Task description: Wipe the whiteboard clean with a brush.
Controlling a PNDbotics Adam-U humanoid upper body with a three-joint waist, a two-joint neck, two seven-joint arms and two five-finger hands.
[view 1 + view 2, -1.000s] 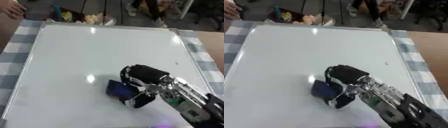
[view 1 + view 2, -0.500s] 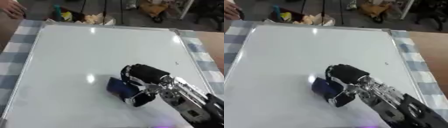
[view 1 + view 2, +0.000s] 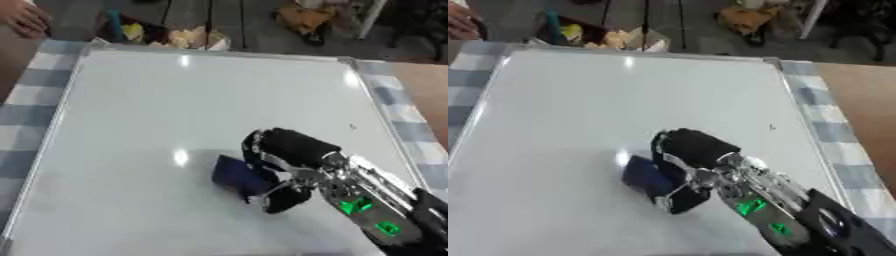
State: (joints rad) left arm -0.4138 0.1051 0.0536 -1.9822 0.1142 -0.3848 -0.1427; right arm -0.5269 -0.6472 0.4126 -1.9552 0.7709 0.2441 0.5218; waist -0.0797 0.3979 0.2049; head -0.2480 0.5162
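Item: whiteboard, large, white, metal-framed, lying flat on a desk covered in a blue-and-white checked cloth; the flat lie lets a wiper be pressed down and swept across it from above. Surface: mostly bare, with ceiling-light glare in spots and one small dark mark near the right frame, which appears to be what is to be wiped. Item: brush, a dark blue block-shaped eraser, resting face-down on the board in its lower middle, well apart from the small mark. Item: right robot hand, black with silver joints, entering from the lower right corner; its fingers curl over the top of the brush and the thumb closes from below, so the brush is pinched at its right end with the wiping face kept against the board, a hold suited to dragging. Left robot hand: not visible in either view. Judgement: wiping has not begun yet; reaching the mark would call for a sweep up and to the right. Background: clutter beyond the far edge, not involved.
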